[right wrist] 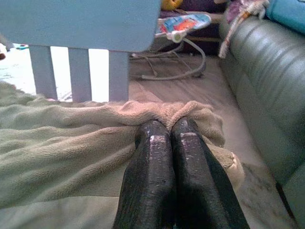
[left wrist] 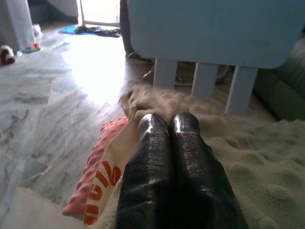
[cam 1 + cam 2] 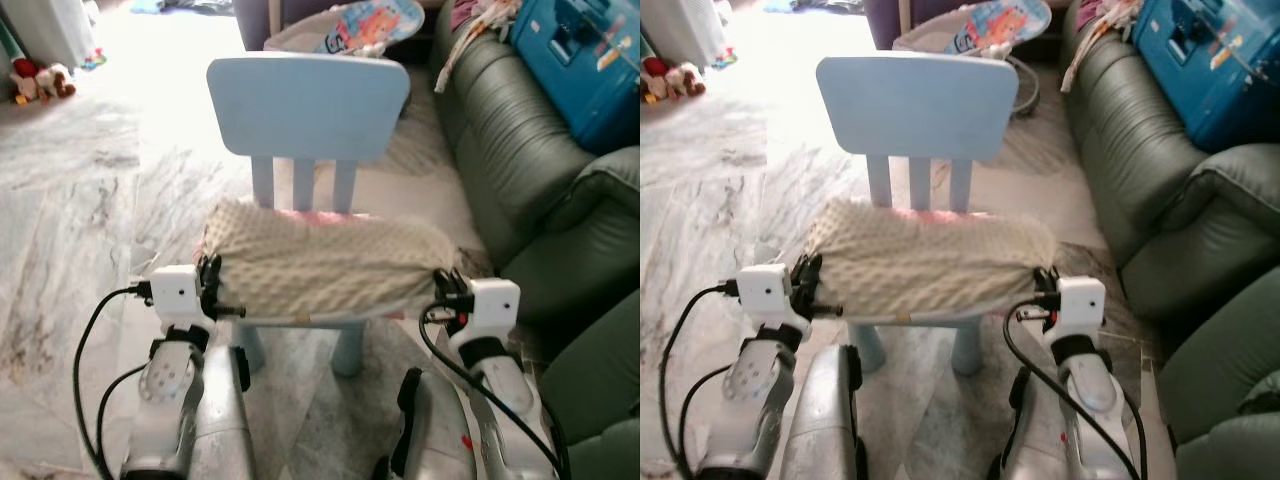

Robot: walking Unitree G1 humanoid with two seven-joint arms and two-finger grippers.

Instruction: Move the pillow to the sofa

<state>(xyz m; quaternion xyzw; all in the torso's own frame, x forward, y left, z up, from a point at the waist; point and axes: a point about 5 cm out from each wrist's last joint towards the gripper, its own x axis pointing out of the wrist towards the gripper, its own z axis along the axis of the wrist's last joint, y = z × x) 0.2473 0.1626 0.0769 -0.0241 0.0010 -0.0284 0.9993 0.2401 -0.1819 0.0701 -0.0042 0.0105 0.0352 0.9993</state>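
I see the pillow [image 3: 325, 262] held up above the seat of the chair [image 3: 308, 105], long axis crosswise — one end at each claw. Left claw [image 2: 167, 125] is clenched, fingers [image 2: 151, 157] pressed together, tips pinching the cream knit at the pillow's left end. Right claw [image 1: 168, 128] is clenched the same way on the right end, fabric bunched around its tips. Under the left claw a pink-and-orange cover edge [image 2: 97, 174] pokes out from beneath the knit. Straight past both claws stands the chair's blue backrest on three slats. Beyond that is a baby bouncer [image 3: 365, 25]. Off to the right claw's side is the sofa [image 3: 510, 170], dark green, carrying a blue case [image 3: 585, 55] and some clothes [image 3: 475, 18] — chair and sofa near, not touching as far as I can tell.
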